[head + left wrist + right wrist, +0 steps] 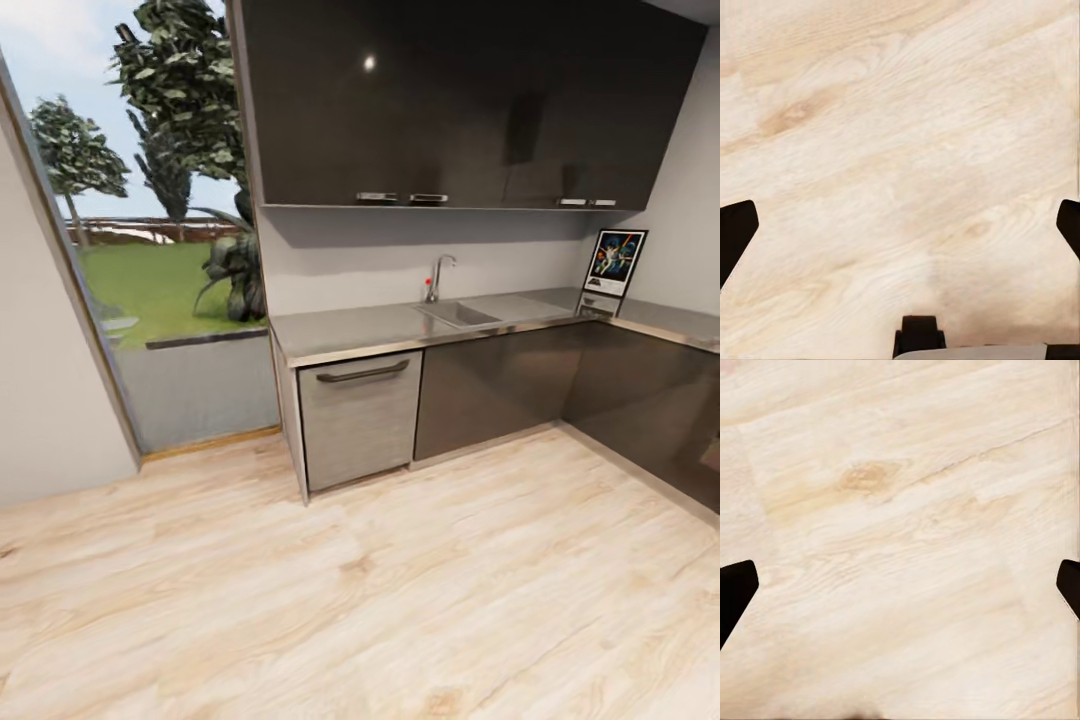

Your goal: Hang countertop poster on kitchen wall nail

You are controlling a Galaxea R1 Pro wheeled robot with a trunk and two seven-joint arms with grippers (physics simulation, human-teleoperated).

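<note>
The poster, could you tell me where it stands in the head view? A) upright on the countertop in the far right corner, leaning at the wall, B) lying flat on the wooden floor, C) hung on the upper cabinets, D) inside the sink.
A: the poster stands upright on the kitchen countertop in the corner by the wall, right of the sink and its tap.

The poster (616,262) stands upright in the far corner of the kitchen countertop (380,328), leaning back against the wall beneath the dark upper cabinets. It is portrait in format, with a thin black frame, a white border and colourful figures on dark blue (details too small to read). The countertop is pale grey, L-shaped, above dark glossy fronts.
</note>
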